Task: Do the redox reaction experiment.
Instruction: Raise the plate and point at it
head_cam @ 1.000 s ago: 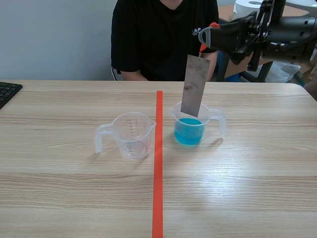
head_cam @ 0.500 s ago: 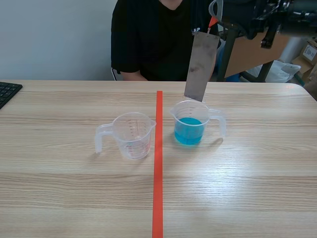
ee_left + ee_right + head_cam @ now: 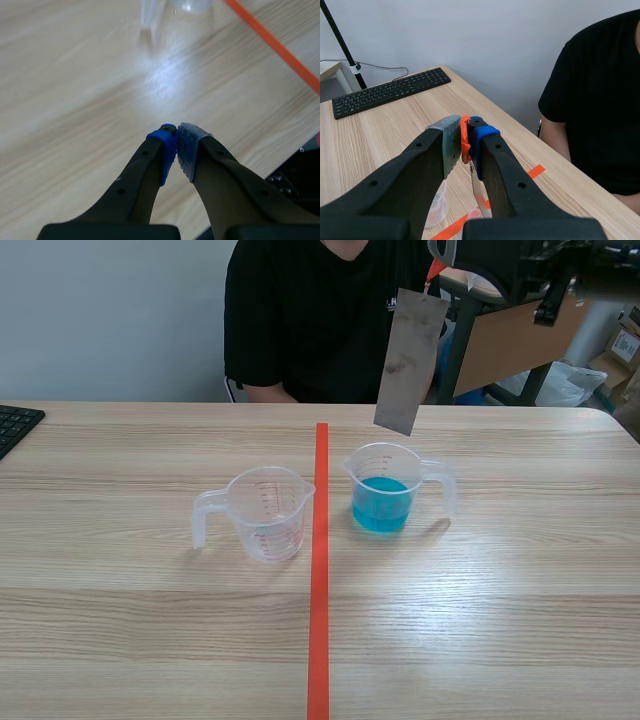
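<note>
Metal sheet (image 3: 408,360) between right fingers (image 3: 447,147)

Grey, blotched metal strip (image 3: 409,360) hanging tilted in the air over mid-bench (image 3: 520,620); just below, upright clear measuring cup (image 3: 397,488) part-filled with blue liquid (image 3: 381,508), handle toward right edge; empty clear cup (image 3: 268,512) upright beside it, handle toward left edge.

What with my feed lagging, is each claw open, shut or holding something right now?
Left claw: closed, holding nothing.
Right claw: closed on the orange-topped flat grey metal sheet, hanging above the clear plastic jug of blue liquid.
</note>
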